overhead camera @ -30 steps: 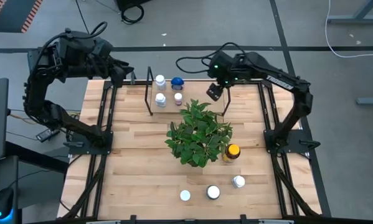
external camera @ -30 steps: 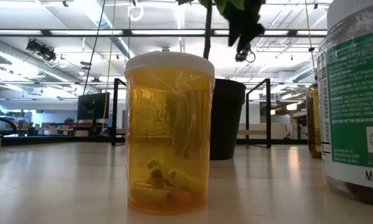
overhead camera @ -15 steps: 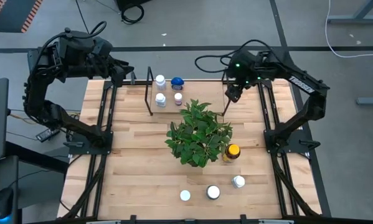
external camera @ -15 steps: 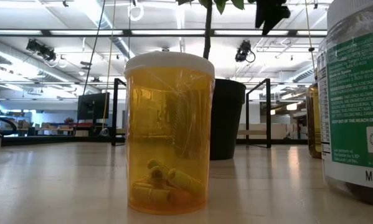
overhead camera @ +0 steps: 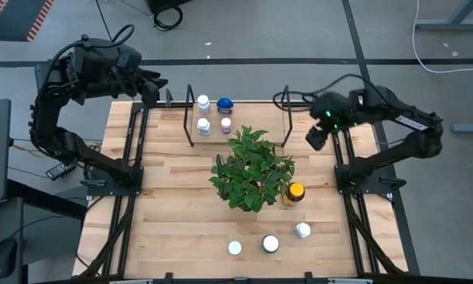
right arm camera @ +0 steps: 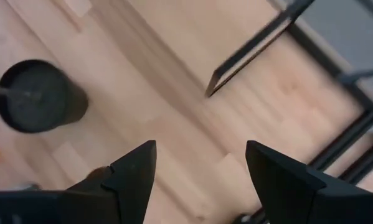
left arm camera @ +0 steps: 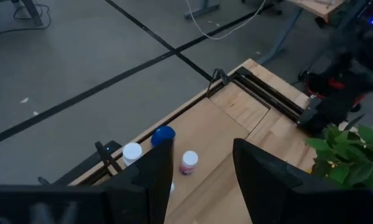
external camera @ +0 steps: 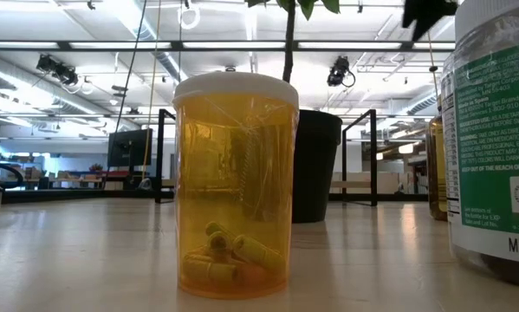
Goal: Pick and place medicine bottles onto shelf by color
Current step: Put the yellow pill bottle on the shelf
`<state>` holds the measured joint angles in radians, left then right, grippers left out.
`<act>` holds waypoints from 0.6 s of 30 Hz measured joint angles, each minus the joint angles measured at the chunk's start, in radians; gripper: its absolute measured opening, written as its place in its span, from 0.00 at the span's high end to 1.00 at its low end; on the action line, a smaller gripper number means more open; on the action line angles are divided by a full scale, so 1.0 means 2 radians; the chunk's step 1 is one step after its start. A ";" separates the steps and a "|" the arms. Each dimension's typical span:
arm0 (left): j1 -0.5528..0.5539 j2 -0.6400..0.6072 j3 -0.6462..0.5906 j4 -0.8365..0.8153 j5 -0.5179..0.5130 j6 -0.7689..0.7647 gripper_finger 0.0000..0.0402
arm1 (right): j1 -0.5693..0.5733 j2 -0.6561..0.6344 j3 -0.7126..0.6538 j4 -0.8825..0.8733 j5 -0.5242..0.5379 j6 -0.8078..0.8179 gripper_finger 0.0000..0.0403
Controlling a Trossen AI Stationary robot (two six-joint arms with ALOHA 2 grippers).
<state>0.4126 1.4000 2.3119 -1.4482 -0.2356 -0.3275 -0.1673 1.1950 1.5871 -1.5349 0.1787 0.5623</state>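
Right hand point(overhead camera: 316, 138) agape, beside shelf point(overhead camera: 287, 118)

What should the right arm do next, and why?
Probably swing the right gripper toward the amber bottle beside the plant and lower over its yellow cap. Its jaws are open and empty above the table's right edge; four bottles already stand at the shelf, while that amber one looks nearest among those left.
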 joint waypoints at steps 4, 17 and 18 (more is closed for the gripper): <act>0.000 0.009 0.000 0.008 0.000 0.001 0.57 | 0.057 -0.046 -0.068 0.037 0.000 0.079 0.37; -0.002 0.011 0.000 0.066 0.008 0.047 0.57 | 0.272 -0.107 -0.203 0.077 0.038 0.238 0.37; -0.003 0.011 0.000 0.080 0.020 0.052 0.57 | 0.285 -0.107 -0.209 0.086 0.041 0.248 0.37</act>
<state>0.4056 1.4224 2.3112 -1.2888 -0.1953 -0.2239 0.4033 0.9810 1.1692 -1.3637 0.2616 1.0574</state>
